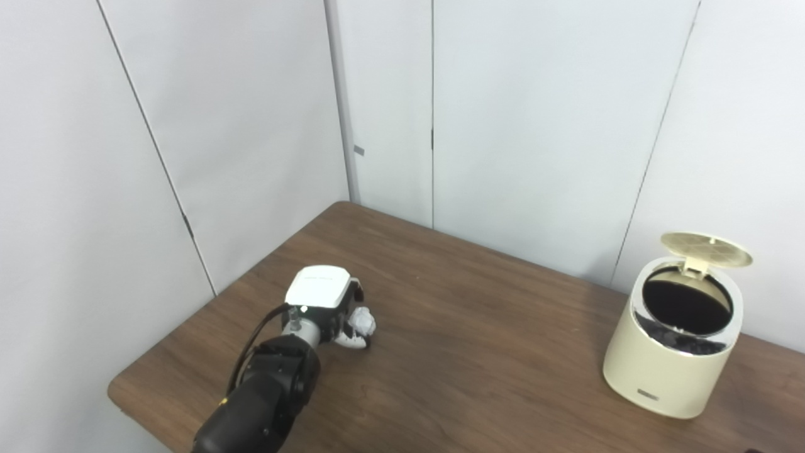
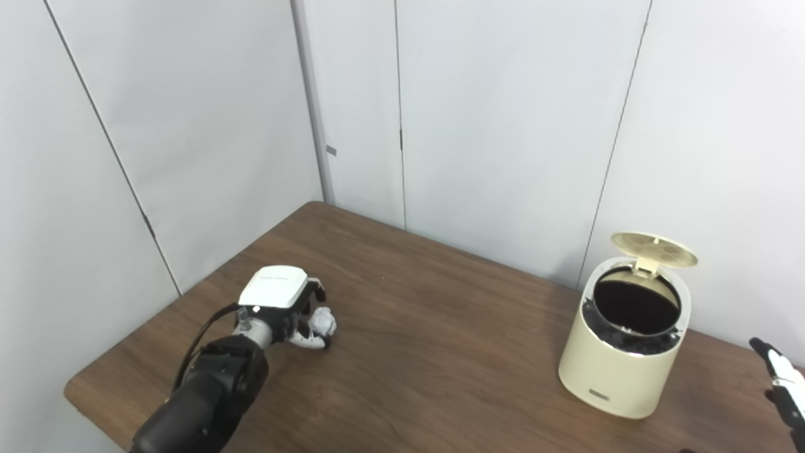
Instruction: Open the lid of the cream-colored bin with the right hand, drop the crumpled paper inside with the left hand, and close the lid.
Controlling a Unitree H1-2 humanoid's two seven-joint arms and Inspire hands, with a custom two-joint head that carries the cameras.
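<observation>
The cream-colored bin (image 1: 673, 352) stands on the brown table (image 1: 478, 327) with its lid (image 1: 705, 249) tipped up and back on its hinge, leaving the dark, liner-rimmed mouth uncovered. Well to the left of the bin, near the table's left edge, the left hand (image 1: 324, 305) rests low on the wood with its fingers curled around the crumpled paper (image 1: 363, 322), a small white wad that appears to sit on the tabletop, though the hand hides its underside. To the right of the bin, the right hand (image 2: 783, 384) enters only at the edge of the right eye view, clear of the bin, its fingers spread apart and holding nothing. White wall panels (image 1: 251, 126) rise behind the bin.
</observation>
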